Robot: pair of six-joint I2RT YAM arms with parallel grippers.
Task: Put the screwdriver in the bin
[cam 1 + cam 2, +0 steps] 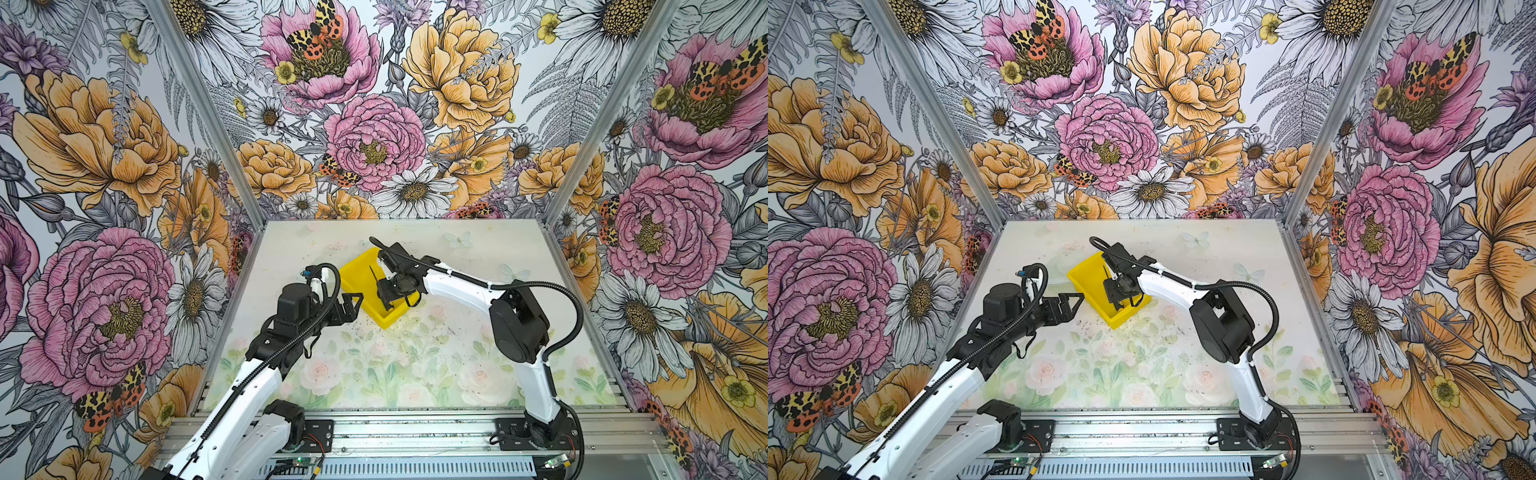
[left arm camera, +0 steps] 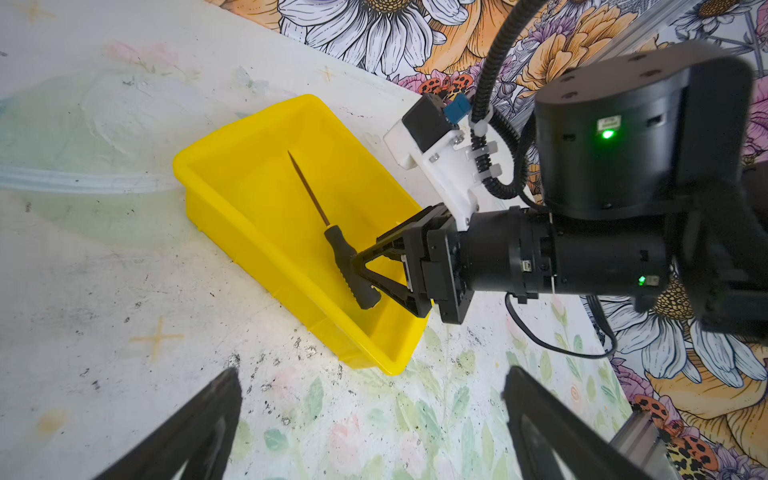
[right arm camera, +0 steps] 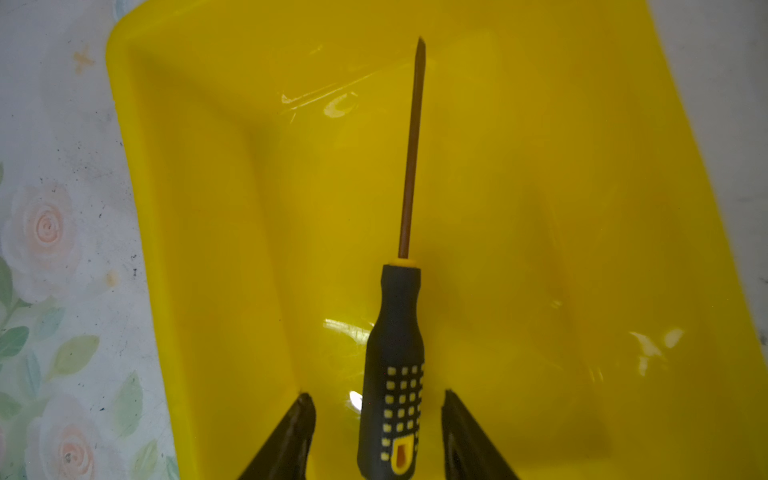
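The yellow bin [image 1: 358,266] [image 1: 1084,272] [image 2: 224,183] [image 3: 199,216] stands at an angle in the middle of the table. The screwdriver [image 1: 372,276] [image 1: 1105,275] [image 2: 345,259] [image 3: 394,345] is inside it, with its black and yellow handle between the fingers of my right gripper [image 1: 384,297] [image 1: 1115,297] [image 2: 361,274] [image 3: 378,399]. That gripper is open, and a gap shows on each side of the handle. The thin shaft points along the bin's floor. My left gripper [image 1: 356,300] [image 1: 1077,298] [image 2: 372,376] hangs open and empty just off the bin's near-left side.
Both arms reach in from the front rail [image 1: 415,432]. The table [image 1: 415,374] has a pale floral mat. Floral walls close it in at the back and on both sides.
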